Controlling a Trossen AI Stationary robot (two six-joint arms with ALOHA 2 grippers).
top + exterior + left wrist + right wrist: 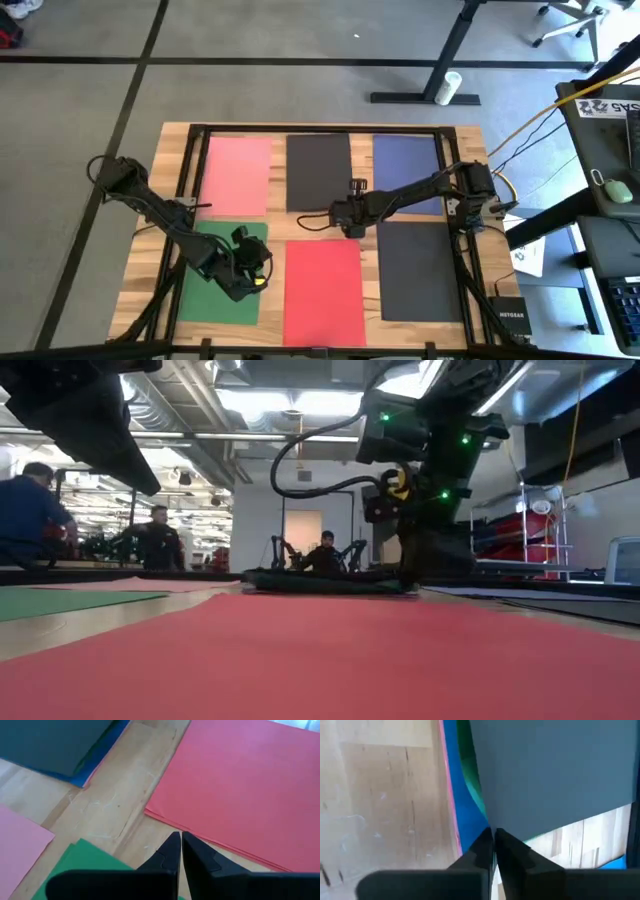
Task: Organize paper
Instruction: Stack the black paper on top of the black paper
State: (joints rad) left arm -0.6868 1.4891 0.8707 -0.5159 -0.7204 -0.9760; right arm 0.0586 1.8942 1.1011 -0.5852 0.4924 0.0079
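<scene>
A: High view. Six sheets in two rows on the table (470, 140). Pink sheet (238, 175) at 11 o'clock, dark sheet (318, 170) at 12, navy sheet (405, 160) at 1; green sheet (215, 285) at 7, red sheet (322, 290) at 6, second dark sheet (420, 270) at 4.

B: Grippers?

A: Left gripper (262, 272) over the green sheet's 3 o'clock edge. Its wrist view shows what the top view hides: fingers (172, 852) pressed together, holding nothing, above bare wood between green and red.

B: Right?

A: Right gripper (352, 230) at table centre. Wrist view: fingers (487, 845) closed at the dark sheet's edge; blue, green and pink edges peek from beneath. Can't tell if paper is pinched.

B: Room?

A: Narrow wood strips between sheets. Low view: people in the room beyond.
</scene>
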